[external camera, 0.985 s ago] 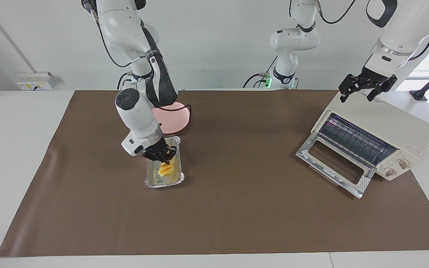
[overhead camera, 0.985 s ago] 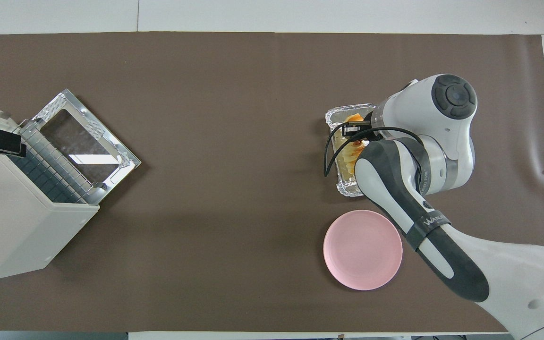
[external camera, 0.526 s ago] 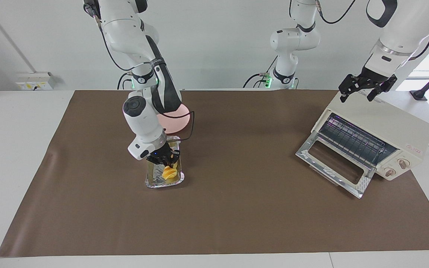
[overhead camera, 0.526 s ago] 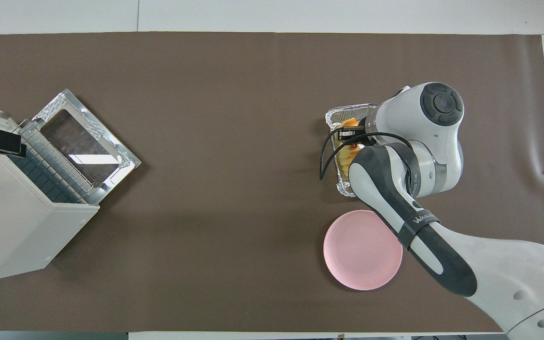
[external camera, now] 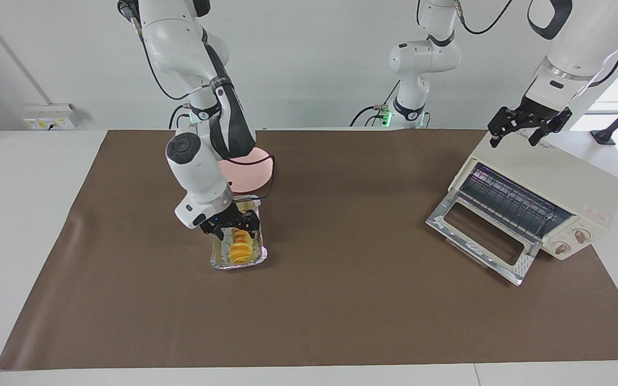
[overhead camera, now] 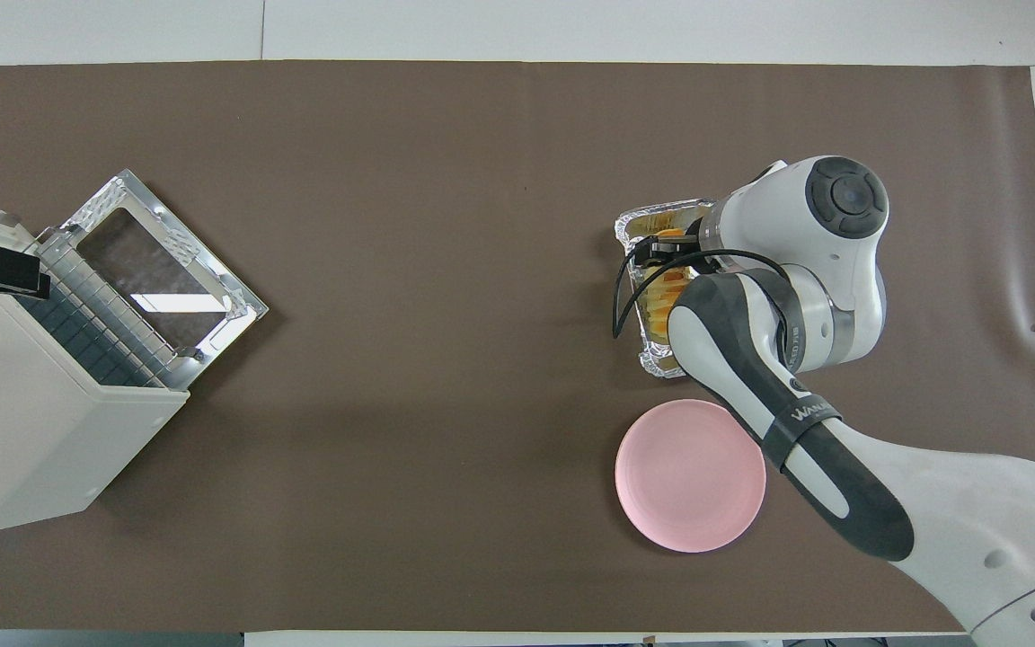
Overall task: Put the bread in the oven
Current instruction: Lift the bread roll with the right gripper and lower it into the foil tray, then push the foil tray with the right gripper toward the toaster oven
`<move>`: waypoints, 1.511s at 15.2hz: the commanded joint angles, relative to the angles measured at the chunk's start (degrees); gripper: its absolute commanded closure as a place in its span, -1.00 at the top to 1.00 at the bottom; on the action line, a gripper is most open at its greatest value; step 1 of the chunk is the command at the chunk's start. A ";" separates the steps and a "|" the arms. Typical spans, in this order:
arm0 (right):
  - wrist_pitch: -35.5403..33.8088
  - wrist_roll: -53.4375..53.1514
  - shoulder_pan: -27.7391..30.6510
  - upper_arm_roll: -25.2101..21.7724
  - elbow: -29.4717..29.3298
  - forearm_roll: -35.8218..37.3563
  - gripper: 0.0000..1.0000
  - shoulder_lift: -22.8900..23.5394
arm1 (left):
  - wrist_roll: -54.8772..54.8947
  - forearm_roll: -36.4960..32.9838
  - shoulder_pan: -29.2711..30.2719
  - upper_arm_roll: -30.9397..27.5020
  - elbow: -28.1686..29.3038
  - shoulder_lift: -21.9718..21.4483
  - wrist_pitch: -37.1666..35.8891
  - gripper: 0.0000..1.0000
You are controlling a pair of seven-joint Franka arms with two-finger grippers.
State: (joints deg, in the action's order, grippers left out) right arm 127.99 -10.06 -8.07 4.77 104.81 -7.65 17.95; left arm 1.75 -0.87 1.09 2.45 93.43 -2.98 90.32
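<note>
Left claw: the left claw (external camera: 523, 127) hangs over the top of the oven (external camera: 556, 179) at the left arm's end of the worktop (external camera: 341, 311). Its fingers are spread and empty, exactly as a second ago; this arm waits.

Pink plate: the plate (external camera: 259, 170) is bare and lies nearer to the robots than the foil tray, just beside it.

Right claw: a second ago the right claw (external camera: 236, 230) was pinched on the loaf, holding it tipped up inside the tray. Now its fingers stand apart and grip nothing, low over the end of the tray farther from the robots.

Bread: the bread (external camera: 240, 249) has dropped from that tilted hold. It lies flat and lengthwise in the foil tray (external camera: 218, 264), its ridged slices facing up.

Foil tray: it sits where it was, toward the right arm's end of the worktop.

Oven door: the door (external camera: 523, 265) is folded down, and the wire rack (external camera: 507, 201) behind it is bare.

Meaning for the task: the loaf seems to have been placed in the tray on purpose. The likely step in hand is carrying tray and bread together to the open oven, which is well apart from them. Nothing is in the oven yet.
</note>
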 commanded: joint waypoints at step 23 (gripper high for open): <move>0.08 8.13 5.87 2.08 2.97 -1.23 -1.00 -0.72 | 0.35 -0.18 0.14 -0.08 1.14 -0.80 0.91 1.00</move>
State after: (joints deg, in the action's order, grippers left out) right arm 130.90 -1.99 -2.17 5.78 111.22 -7.83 18.03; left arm 1.75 -0.87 1.09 2.45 93.43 -2.98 90.32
